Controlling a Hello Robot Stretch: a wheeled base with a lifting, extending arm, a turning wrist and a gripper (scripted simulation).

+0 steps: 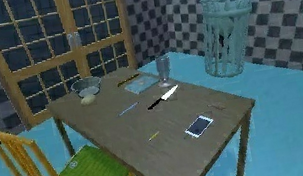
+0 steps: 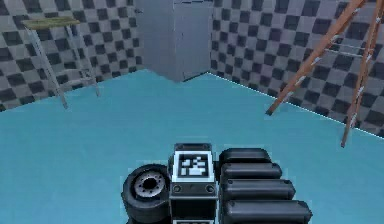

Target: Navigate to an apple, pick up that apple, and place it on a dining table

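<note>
Likely searching: scan the brown wooden dining table (image 1: pixel 111 131) for an apple. You can't tell whether the gripper (image 2: pixel 148 190) holds anything.

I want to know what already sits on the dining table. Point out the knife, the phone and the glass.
knife (image 1: pixel 162 98): forward view, where the dark handle meets the blade.
phone (image 1: pixel 199 125): forward view, middle of its screen.
glass (image 1: pixel 164 69): forward view, on its bowl.
</note>
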